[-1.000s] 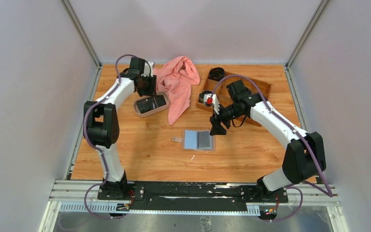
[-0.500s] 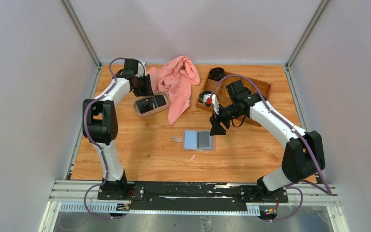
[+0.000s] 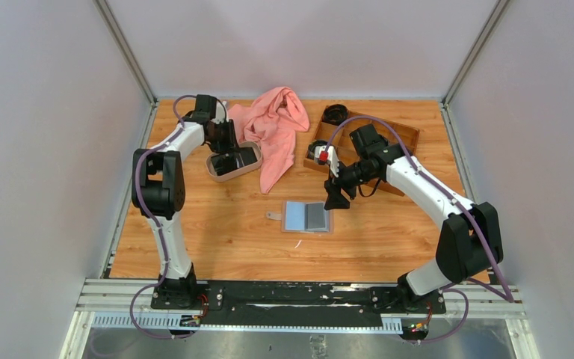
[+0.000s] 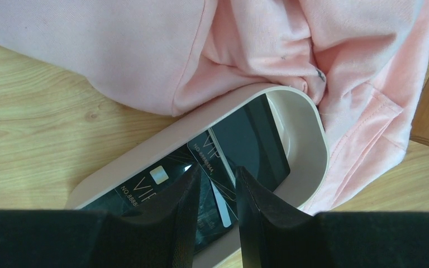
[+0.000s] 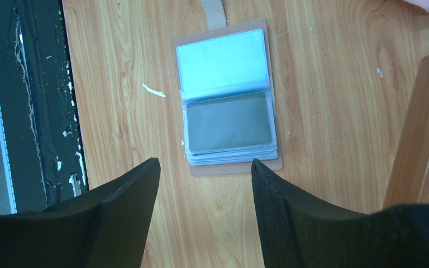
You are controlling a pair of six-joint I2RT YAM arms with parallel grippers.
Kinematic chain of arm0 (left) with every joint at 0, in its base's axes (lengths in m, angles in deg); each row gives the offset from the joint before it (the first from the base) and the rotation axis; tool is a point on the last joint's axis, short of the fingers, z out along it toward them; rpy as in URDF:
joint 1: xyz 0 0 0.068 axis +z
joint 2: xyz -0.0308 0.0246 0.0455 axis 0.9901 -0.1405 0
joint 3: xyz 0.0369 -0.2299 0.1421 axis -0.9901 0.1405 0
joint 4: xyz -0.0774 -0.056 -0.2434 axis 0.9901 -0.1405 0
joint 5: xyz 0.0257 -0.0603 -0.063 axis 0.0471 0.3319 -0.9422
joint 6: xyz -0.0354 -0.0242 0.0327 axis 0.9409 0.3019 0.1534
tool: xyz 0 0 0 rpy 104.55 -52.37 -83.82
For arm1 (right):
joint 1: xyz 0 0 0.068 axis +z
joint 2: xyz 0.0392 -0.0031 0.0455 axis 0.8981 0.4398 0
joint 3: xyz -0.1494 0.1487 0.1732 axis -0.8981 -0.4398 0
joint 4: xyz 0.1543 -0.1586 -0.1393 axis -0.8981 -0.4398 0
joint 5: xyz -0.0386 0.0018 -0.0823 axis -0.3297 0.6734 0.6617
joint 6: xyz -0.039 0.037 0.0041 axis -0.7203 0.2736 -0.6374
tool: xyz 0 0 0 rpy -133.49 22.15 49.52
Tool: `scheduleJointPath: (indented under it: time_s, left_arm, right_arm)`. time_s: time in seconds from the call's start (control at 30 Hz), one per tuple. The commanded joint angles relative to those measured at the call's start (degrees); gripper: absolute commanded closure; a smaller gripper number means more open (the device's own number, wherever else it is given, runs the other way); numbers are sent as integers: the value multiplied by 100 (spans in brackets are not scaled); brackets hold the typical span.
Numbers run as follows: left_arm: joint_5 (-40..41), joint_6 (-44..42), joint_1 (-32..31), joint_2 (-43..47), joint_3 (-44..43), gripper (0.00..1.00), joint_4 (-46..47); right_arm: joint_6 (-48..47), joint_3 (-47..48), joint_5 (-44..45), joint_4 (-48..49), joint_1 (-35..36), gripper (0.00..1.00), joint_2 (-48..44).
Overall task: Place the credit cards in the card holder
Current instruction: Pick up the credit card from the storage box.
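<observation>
The left arm has swung its elbow in and dropped its wrist lower over the tray (image 4: 308,131), while the right arm and the holder (image 3: 306,217) have stayed put. The left fingers (image 4: 181,215) now stand narrow, tips down inside the tray among the cards (image 4: 257,139) — dark ones lettered VIP, overlapping, their long axis running across the tray's width, slantwise to the fingers' gap. A pale card edge shows in that gap, but I cannot tell whether it is pinched yet or merely straddled. A pink cloth (image 4: 257,44) lies against the tray's outside, touching it. The holder lies open and flat mid-worktop (image 3: 224,224), well apart from the tray toward the robot's right, one page pale blue and the other grey. The right fingers (image 5: 125,212) hang wide over it with nothing between them, so that arm is much the nearer to the holder — the left is the only one at the cards. The coming move likely turns on lifting one card clear of its neighbours and carrying it rightward.
</observation>
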Motion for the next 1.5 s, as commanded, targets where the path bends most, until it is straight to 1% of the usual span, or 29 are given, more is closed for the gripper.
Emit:
scheduleJointPath:
  time_s: [0.0,0.33,0.67,0.9,1.17,1.27,1.4,1.47]
  left_arm:
    - [-12,54,59,-70,55,66,-14]
    - [85,120,75,-179,-13,66,-148]
    - [-39,224,92,-374,-54,66,-186]
    - [-407,518,169,-460,63,67,70]
    - [-787,833,294,-460,238,76,474]
    - [-860,878,313,-482,252,83,531]
    - [-998,901,315,-508,277,96,622]
    - [-1117,950,315,-507,309,99,716]
  right_arm:
    - [-107,-100,21,-73,-48,35,37]
    - [-114,-100,29,-73,-51,36,46]
    - [-115,-100,38,-78,-53,36,33]
    - [-115,-100,51,-70,-48,36,29]
    - [-124,-100,62,-82,-49,36,45]
    - [-124,-100,63,-82,-50,36,48]
    - [-124,-100,64,-82,-56,36,46]
    - [-124,-100,69,-82,-50,36,38]
